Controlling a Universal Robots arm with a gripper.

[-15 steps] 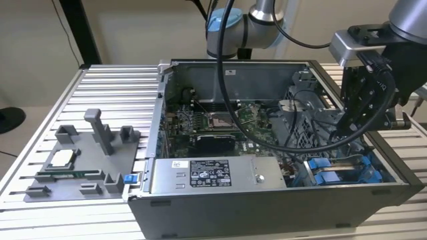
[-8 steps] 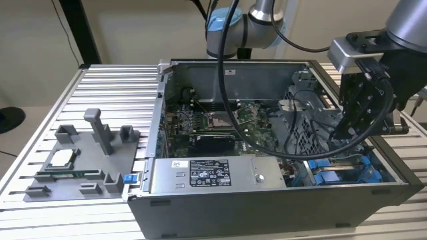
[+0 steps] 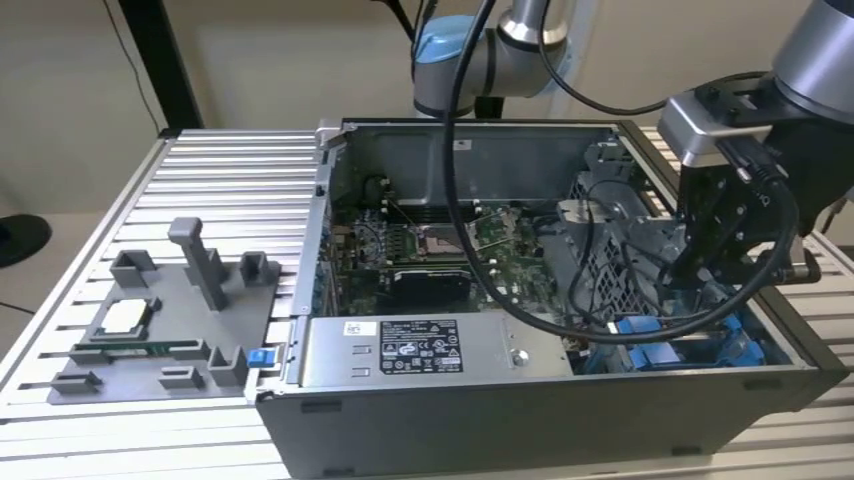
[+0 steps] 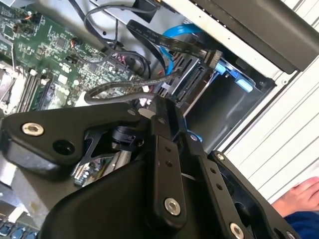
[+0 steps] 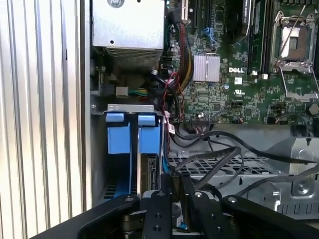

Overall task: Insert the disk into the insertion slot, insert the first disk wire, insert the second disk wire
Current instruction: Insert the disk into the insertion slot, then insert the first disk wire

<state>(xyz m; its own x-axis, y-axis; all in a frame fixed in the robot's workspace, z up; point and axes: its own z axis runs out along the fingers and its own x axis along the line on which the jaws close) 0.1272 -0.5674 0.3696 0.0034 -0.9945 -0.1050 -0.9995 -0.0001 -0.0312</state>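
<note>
Beside insertion slot point(image 5: 118, 139) | end effector point(image 5: 179, 186), grip state: cannot tell | second wrist view: black cable point(image 4: 174, 42) meets disk point(image 4: 192, 82)

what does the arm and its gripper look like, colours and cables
The arm is silver-grey tubing with a light blue joint cap. Black cables loop off it. The gripper is matt black, built of flat linkage bars with silver pins, under a grey box-shaped mount.
</note>
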